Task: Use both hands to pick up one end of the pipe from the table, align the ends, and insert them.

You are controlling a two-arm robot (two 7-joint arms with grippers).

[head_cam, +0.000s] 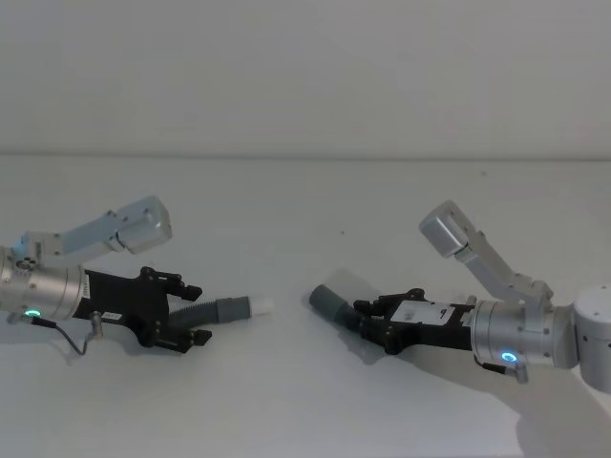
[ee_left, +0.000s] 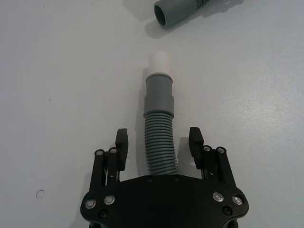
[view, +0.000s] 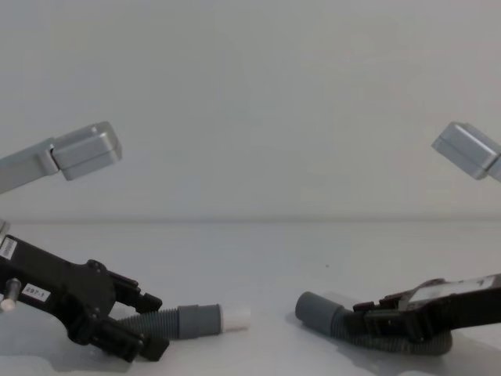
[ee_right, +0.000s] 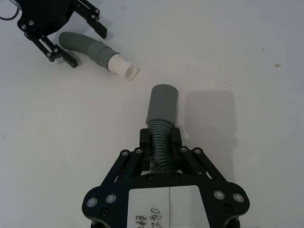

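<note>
The left tool (head_cam: 198, 313) sits low on the desk (head_cam: 286, 401), its fingers apart on either side of the white-tipped hose piece (head_cam: 227, 309) and not touching it. The right tool (head_cam: 367, 321) is clamped on the other hose piece's corrugations. Its socket cuff (head_cam: 329, 300) faces the white plug tip (head_cam: 261, 305), near it but apart.

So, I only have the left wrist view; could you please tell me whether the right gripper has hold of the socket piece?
Observer: Yes, the right gripper is shut on the corrugated part of the socket piece, just behind its cuff.
Operator: Thank you. My left gripper stands open astride the plug piece; where does the other hose's tail go?
Observer: In the chest view it runs back beneath the right gripper's body, down by the table.
</note>
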